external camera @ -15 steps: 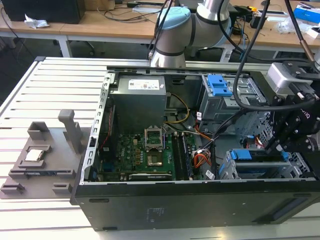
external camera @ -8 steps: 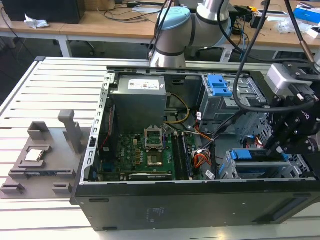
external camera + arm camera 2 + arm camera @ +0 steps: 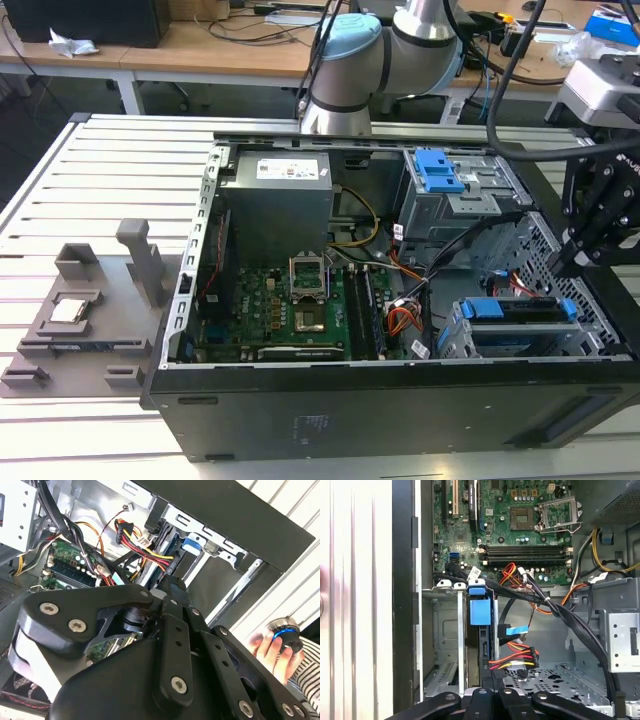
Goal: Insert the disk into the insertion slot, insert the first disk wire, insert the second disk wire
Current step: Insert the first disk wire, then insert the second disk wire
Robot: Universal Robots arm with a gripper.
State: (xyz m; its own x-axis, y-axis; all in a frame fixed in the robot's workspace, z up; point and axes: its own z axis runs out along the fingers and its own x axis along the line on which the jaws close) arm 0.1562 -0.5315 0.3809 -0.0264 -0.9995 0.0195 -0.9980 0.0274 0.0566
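Observation:
The disk (image 3: 520, 312) lies in its bright blue carrier inside the insertion slot (image 3: 455, 340), the low silver cage at the case's front right in the exterior view. The first wrist view shows the disk (image 3: 481, 611) edge-on between the slot's metal walls (image 3: 447, 630). A red, yellow and black disk wire (image 3: 516, 659) ends in a connector at the disk's edge. Beside it hangs a wire with a blue plug (image 3: 516, 630). My gripper (image 3: 493, 690) is shut, with its tips above the case, short of the red and yellow wire's connector (image 3: 145, 550). It (image 3: 558, 268) hangs over the slot's right end.
A taller grey cage with a blue bracket (image 3: 440, 172) stands behind the slot. The motherboard (image 3: 300, 300) fills the case's middle, with black cables (image 3: 570, 620) crossing above the slot. A person's hand (image 3: 270, 647) holds a knob outside the case. A grey fixture (image 3: 80, 320) sits on the table at the exterior view's left.

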